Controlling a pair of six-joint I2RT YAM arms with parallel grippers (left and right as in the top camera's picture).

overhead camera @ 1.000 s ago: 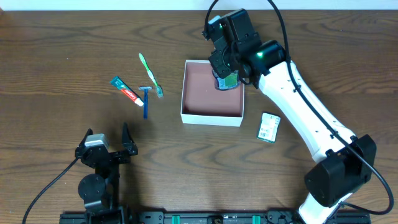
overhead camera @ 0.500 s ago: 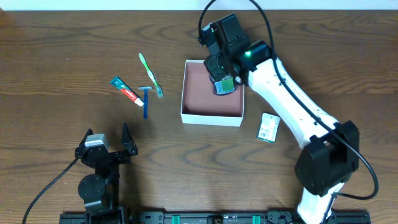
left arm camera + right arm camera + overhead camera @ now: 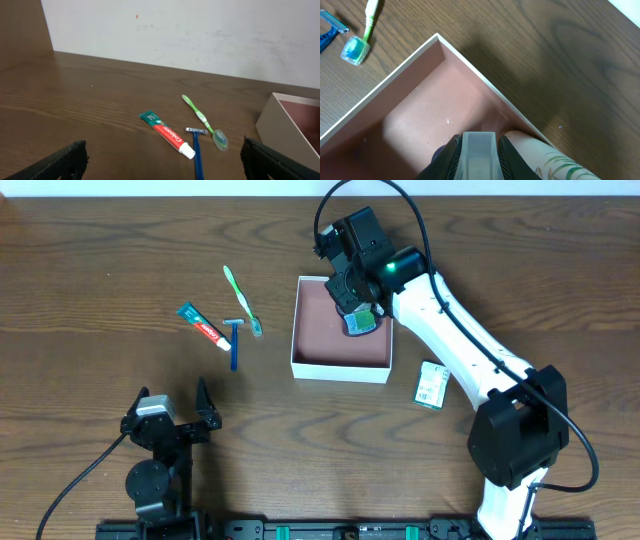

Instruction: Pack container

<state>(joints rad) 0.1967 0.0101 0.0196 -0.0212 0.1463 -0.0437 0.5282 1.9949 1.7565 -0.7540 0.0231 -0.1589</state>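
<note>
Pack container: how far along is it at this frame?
Done: nothing lies loose in the container.
In hand: the right claw holds a green-labelled item at its far right corner.
Left: toothpaste, razor, toothbrush and a green-white packet on the table.

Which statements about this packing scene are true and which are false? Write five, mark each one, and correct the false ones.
1. The right claw grips a green-labelled bottle over the inside of the container. True.
2. The toothbrush lies inside the container. False: it lies on the table, left of the container.
3. The left claw is open and holds nothing. True.
4. The razor has a red handle. False: its handle is blue.
5. A small green-and-white packet lies on the table to the right of the container. True.
</note>
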